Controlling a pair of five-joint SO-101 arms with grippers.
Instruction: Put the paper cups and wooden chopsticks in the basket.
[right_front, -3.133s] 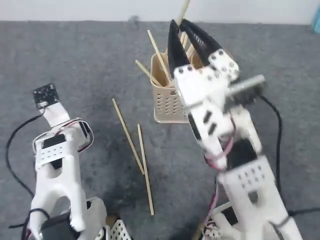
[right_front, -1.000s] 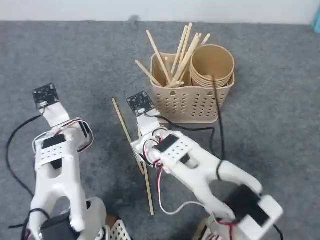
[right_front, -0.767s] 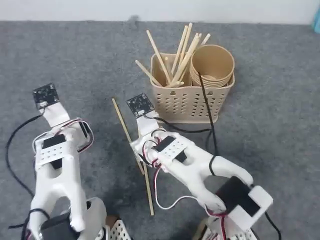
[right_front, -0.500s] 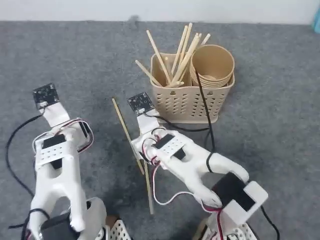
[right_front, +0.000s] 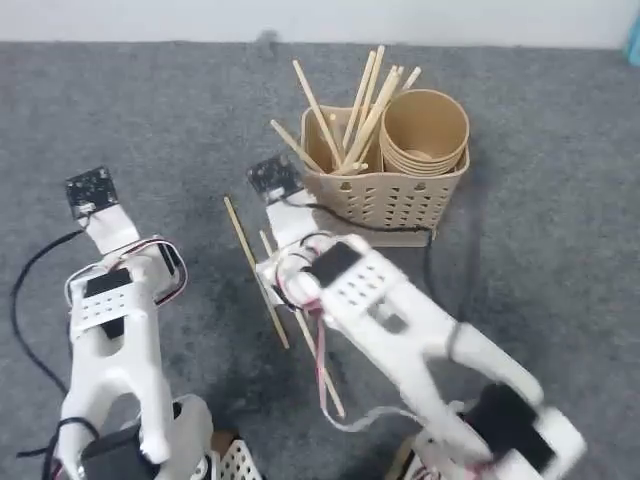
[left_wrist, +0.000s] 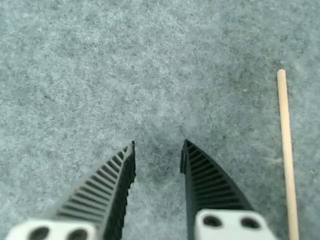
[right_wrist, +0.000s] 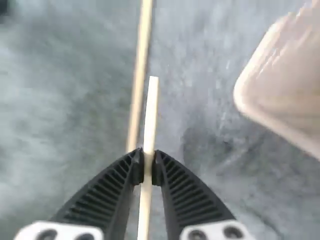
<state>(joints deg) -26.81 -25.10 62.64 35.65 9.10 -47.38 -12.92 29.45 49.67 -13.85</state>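
Note:
A beige slotted basket (right_front: 385, 195) stands at the back of the grey mat, holding stacked paper cups (right_front: 425, 125) and several wooden chopsticks (right_front: 350, 110). My right gripper (right_wrist: 146, 152) is shut on one chopstick (right_wrist: 150, 105), which also shows slanting under the right arm (right_front: 350, 290) as a chopstick (right_front: 325, 380). A second chopstick (right_front: 255, 270) lies flat on the mat just beside it, seen as the chopstick (right_wrist: 142, 65) past the fingertips. My left gripper (left_wrist: 157, 147) hangs open over bare mat, with that chopstick (left_wrist: 287, 150) off to one side.
The left arm (right_front: 110, 310) stands at the front left, well apart from the basket. A corner of the basket (right_wrist: 280, 95) is close beside the right gripper. Open grey mat lies to the left and to the right of the basket.
The right arm came from above the basket down to the two loose chopsticks and closed on one; that chopstick has now swung to a new slant. The left arm has not moved.

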